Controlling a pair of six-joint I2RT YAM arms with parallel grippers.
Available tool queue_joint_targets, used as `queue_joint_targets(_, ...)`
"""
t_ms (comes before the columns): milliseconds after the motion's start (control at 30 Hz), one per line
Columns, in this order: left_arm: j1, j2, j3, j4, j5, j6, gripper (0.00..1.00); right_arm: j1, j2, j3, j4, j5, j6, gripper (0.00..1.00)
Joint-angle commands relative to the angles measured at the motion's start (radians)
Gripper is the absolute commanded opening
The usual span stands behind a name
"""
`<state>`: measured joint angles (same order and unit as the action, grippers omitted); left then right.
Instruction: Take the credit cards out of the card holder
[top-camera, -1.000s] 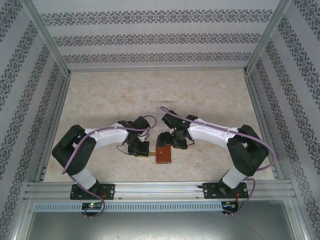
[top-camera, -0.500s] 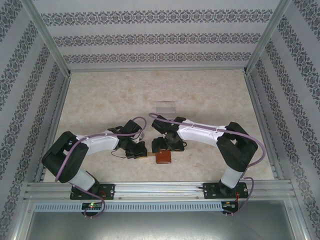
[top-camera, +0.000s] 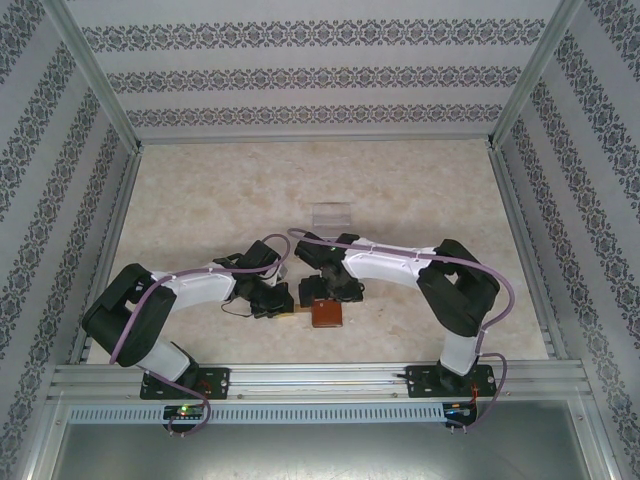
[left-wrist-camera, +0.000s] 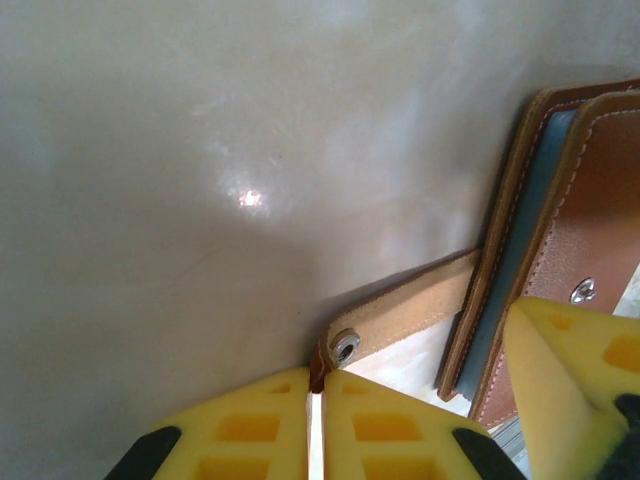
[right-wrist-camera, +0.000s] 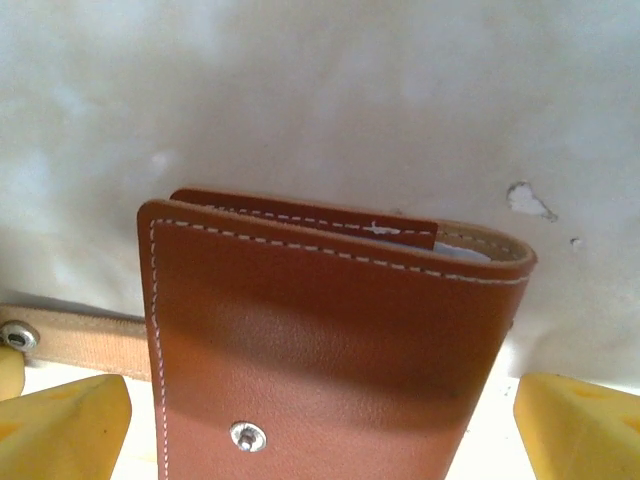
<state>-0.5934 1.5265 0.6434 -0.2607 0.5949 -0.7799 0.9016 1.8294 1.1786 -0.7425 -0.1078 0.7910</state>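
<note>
- Right wrist view: the card holder (right-wrist-camera: 330, 330) lies folded shut on the pale worktop (right-wrist-camera: 320, 90), brown outer leaf uppermost. Its near end is cut off by the bottom of the frame.
- Same view: the holder's contents are hidden. A pale sliver (right-wrist-camera: 465, 252) shows at the far open edge; whether it belongs to the credit cards or to the lining cannot be told.
- Same view: the right gripper (right-wrist-camera: 320, 430) has its jaws spread wide, with one yellow pad (right-wrist-camera: 60, 425) just beside the holder on each side. Contact cannot be judged, since both pads run out of frame.
- Left wrist view: the left gripper (left-wrist-camera: 317, 390) has its jaws pressed together, pinching the tip of the holder's tan side tab (left-wrist-camera: 410, 312) just past a metal snap (left-wrist-camera: 345, 348).
- Same view: most of the holder is cut off at the right edge. Seen edge-on, it shows a blue-grey inner face (left-wrist-camera: 520, 270) between the brown leaves; the right wrist view looks onto the outer leaf instead. A third yellow pad (left-wrist-camera: 570, 390) overlaps the holder's lower corner.
- Overhead view: the holder sits near the front edge of the worktop, between the two arms, its far end covered by the right gripper. Both sets of jaws are too dark and small to read here.
- Overhead view: a clear plastic tray (top-camera: 332, 214) stands farther back, well apart from the holder.
</note>
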Motion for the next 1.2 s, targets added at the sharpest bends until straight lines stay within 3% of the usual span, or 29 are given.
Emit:
queue_joint_targets(0, 0.0, 0.0, -0.027, 0.022, 0.016, -0.006, 0.13, 0.018, 0.032, 0.03, -0.031, 0.031, 0.02, 0.98)
queue_joint_targets(1167, 0.0, 0.007, -0.003, -0.034, 0.003, 0.012, 0.12, 0.02, -0.116, 0.009, -0.167, 0.133, 0.02, 0.97)
